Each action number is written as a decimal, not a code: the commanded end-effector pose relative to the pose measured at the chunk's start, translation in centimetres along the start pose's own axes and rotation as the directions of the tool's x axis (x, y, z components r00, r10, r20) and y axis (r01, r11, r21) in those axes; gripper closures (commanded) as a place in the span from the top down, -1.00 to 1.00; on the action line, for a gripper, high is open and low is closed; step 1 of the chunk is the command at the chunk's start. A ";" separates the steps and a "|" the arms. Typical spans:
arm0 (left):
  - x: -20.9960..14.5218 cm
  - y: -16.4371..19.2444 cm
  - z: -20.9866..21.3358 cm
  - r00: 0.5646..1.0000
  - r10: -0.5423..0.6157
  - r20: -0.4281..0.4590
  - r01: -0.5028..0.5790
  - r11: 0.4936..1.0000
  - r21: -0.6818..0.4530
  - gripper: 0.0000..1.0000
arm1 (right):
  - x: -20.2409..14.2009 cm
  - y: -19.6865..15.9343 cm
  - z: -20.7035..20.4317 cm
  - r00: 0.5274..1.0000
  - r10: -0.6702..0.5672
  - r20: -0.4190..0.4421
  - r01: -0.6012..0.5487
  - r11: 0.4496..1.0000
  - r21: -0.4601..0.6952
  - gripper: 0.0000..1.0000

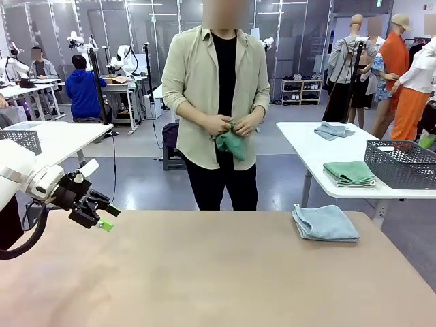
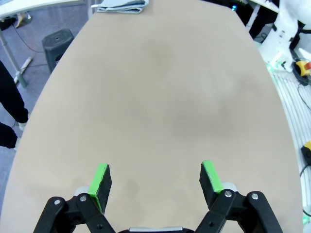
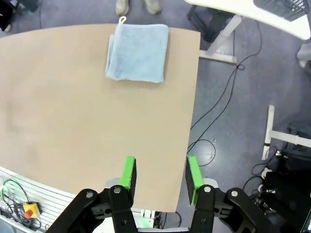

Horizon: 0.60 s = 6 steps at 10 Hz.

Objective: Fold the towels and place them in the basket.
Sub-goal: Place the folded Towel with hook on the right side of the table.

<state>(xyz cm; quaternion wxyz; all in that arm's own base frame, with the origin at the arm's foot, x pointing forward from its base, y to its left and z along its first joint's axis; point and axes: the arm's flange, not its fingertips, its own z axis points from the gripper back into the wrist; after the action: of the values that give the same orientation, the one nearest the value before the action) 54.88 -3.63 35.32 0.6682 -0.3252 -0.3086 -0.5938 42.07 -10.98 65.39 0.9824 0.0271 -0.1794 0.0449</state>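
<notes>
Early, I judge: the grey-blue towel (image 1: 327, 223) lies folded at centre right on the table (image 1: 204, 272), the person's hands (image 1: 231, 126) clutch the mint green towel (image 1: 232, 145) at upper centre, neither basketed, and left gripper (image 2: 154, 170) and right gripper (image 3: 159, 162) gape empty

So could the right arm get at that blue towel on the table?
Probably yes: the folded grey-blue towel lies alone at a corner of the table, nothing between it and the right gripper, whose jaws stand apart, empty.
</notes>
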 end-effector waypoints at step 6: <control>0.1 0.0 0.0 1.000 -0.002 -0.003 0.002 1.000 0.003 0.84 | -2.2 1.1 0.9 1.000 0.018 0.015 -0.018 1.000 0.000 0.05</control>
<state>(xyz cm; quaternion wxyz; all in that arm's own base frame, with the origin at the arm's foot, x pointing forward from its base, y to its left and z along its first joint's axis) 54.89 -3.63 35.32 0.6682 -0.3252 -0.3086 -0.5938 39.32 -10.01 65.26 0.9800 0.0329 -0.1872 0.0589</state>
